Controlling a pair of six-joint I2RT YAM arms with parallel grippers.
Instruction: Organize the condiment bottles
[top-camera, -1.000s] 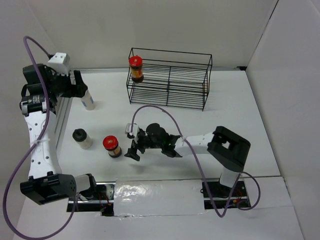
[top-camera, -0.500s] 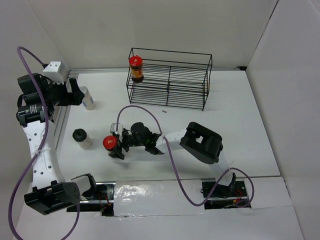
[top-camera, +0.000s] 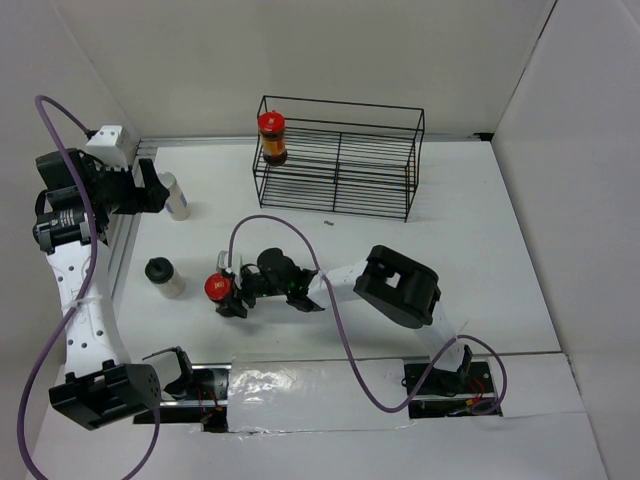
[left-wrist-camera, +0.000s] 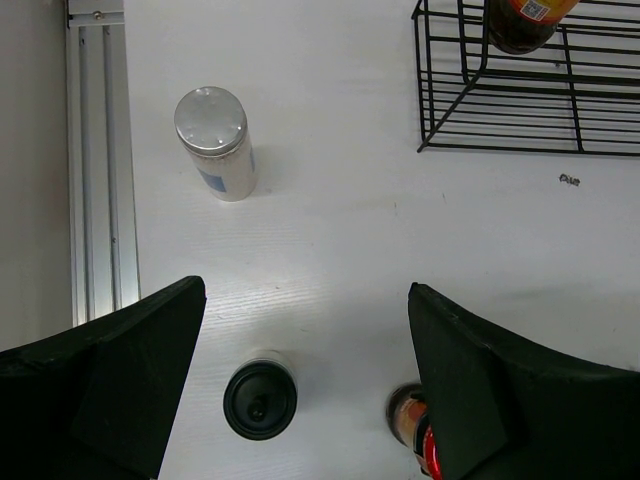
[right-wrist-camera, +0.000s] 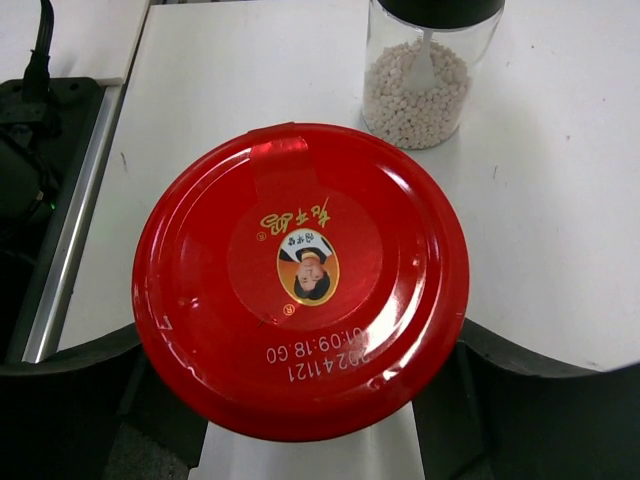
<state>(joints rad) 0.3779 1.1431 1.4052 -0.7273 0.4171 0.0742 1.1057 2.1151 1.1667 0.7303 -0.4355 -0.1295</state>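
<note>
A brown jar with a red lid (top-camera: 217, 288) stands on the table left of centre, and my right gripper (top-camera: 230, 293) is shut on it from the right. From the right wrist its red lid (right-wrist-camera: 300, 275) fills the space between the two black fingers (right-wrist-camera: 70, 385). A pale bottle with a black cap (top-camera: 163, 275) stands just left of that jar. A white bottle with a bluish label (top-camera: 176, 197) stands at the far left. My left gripper (left-wrist-camera: 305, 295) hangs open high above these bottles, holding nothing. A second red-lidded jar (top-camera: 272, 137) stands in the rack's left end.
The black wire rack (top-camera: 340, 160) stands at the back centre. An aluminium rail (left-wrist-camera: 95, 160) runs along the table's left edge, close to the white bottle (left-wrist-camera: 216, 145). A small dark speck (top-camera: 329, 224) lies in front of the rack.
My right arm reached left to the red-lidded jar and its jaws closed around it. The left arm pulled back slightly to the left and stayed open.
</note>
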